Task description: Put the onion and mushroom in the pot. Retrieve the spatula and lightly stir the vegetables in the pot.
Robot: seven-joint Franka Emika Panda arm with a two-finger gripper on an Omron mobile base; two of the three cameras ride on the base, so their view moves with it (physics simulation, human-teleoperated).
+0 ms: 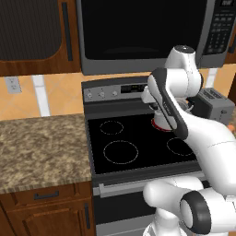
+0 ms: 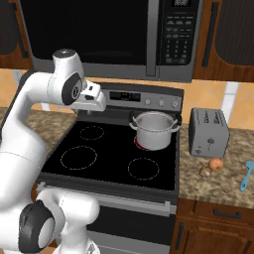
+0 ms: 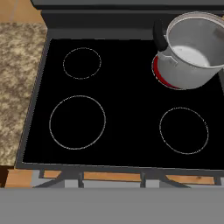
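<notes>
**Pot sits empty on the lit rear burner; vegetables lie on the counter**

The pot [image 2: 154, 130] stands upright on the back right burner [image 3: 161, 75] of the black stove [image 2: 106, 156], which glows red under its base. Its steel interior, seen from above in the hand view [image 3: 192, 43], holds nothing; a dark side handle points toward the middle of the cooktop. The other three burner rings are bare.

On the speckled stone counter [image 2: 218, 186] right of the stove, the onion [image 2: 215, 164] rests just in front of the grey toaster [image 2: 209, 132], with the small pale mushroom [image 2: 205, 172] touching or just beside it on the stove side. The blue spatula [image 2: 246, 175] lies farther right, near the frame edge.

The gripper [image 2: 96, 101] hovers above the stove's front middle; whether its fingers are spread or closed I cannot tell. A microwave [image 2: 104, 34] hangs overhead between dark wood cabinets.
</notes>
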